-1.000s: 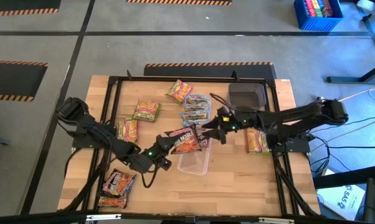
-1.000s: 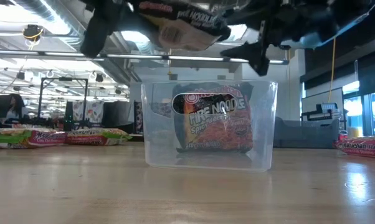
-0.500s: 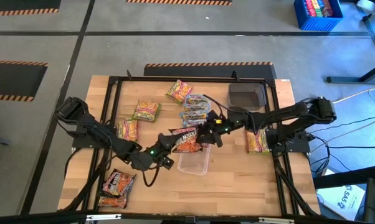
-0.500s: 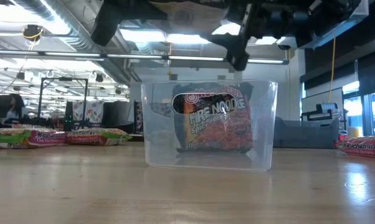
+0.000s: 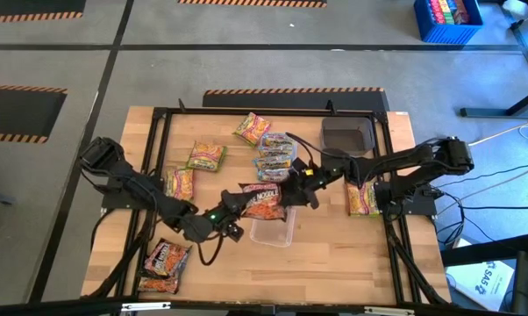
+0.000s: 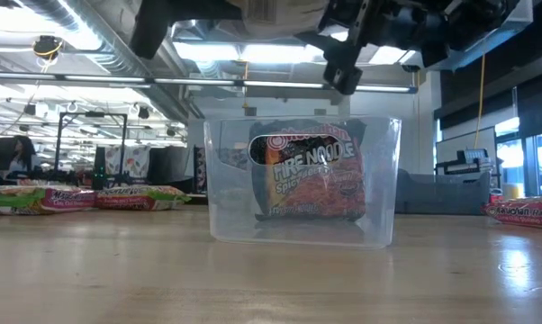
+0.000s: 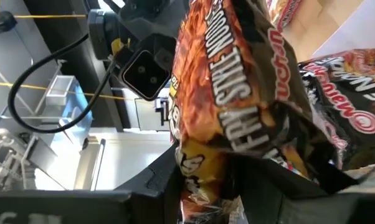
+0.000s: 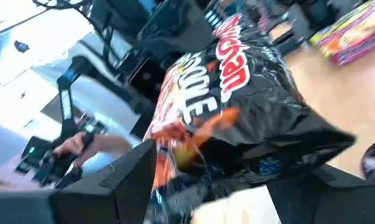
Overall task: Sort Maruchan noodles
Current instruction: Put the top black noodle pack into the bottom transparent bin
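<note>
- Presently, a dark maroon packet hangs above the tabletop, just over the far rim of the clear tub.
- Left tool clamps the packet's left edge; the left wrist view shows the wrapper crumpled between its fingers.
- Right tool has its fingers around the packet's right edge; the right wrist view shows the wrapper bunched between them.
- Second maroon packet stands upright inside the tub, seen through its wall in the low view.
- Two more maroon packets lie at the near left corner.
- Yellow-green packets lie scattered on the far half, and pale blue ones lie in a row in another clear bin there.
- One yellow packet lies at right, nearer than the dark grey tray.
</note>
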You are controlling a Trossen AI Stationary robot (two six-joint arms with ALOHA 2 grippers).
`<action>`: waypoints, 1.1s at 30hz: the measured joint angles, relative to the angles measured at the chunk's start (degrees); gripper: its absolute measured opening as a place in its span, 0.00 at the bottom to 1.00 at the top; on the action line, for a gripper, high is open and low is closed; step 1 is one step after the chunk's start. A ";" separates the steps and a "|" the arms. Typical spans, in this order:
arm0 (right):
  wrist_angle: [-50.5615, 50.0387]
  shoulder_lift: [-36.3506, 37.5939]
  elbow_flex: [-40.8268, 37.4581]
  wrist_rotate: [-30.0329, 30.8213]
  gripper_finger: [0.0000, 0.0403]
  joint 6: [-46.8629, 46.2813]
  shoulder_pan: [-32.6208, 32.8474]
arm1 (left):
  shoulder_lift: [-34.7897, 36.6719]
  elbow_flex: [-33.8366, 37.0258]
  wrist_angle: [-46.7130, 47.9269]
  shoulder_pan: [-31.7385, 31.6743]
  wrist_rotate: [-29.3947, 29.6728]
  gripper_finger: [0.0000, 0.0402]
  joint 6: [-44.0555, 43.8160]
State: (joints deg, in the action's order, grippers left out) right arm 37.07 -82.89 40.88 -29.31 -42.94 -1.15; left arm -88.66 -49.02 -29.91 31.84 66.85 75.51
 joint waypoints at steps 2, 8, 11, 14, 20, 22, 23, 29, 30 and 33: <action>0.10 0.00 0.00 1.84 0.64 0.02 0.00 | 0.00 0.00 -0.24 -0.39 0.03 0.31 0.63; 0.75 0.02 0.00 7.18 0.64 -0.23 0.96 | 0.00 0.00 -0.31 -2.12 -0.16 0.31 0.67; 0.71 0.02 0.24 10.43 0.64 -0.20 1.60 | 0.00 0.00 -0.23 -2.78 0.16 0.31 0.67; 1.50 0.02 0.31 11.84 0.64 -0.20 1.66 | 0.02 0.00 -0.24 -2.91 0.38 0.31 0.68; 2.52 0.02 0.37 13.55 0.64 1.11 1.66 | 0.04 0.00 -0.27 -2.63 0.46 0.31 0.02; 2.50 0.02 0.37 13.76 0.61 1.51 1.66 | 0.04 0.02 -0.24 -2.63 0.50 0.31 -0.08; 2.48 0.02 0.39 13.74 0.60 1.57 1.64 | 0.04 0.02 -0.24 -2.63 0.53 0.31 -0.16; 2.19 0.12 0.49 13.70 0.42 1.54 1.60 | 0.00 0.10 0.10 -2.08 0.98 0.32 -3.45; 2.17 0.13 0.53 13.60 0.40 1.61 1.55 | -0.03 0.11 0.13 -1.74 1.15 0.33 -3.84; 2.28 0.13 0.61 13.52 0.34 2.67 1.55 | -0.09 0.11 0.10 -0.50 1.16 0.35 -5.20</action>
State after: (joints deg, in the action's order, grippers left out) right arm 39.35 -82.76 41.50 -15.79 -40.26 0.40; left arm -88.75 -48.90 -29.80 31.34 68.02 70.32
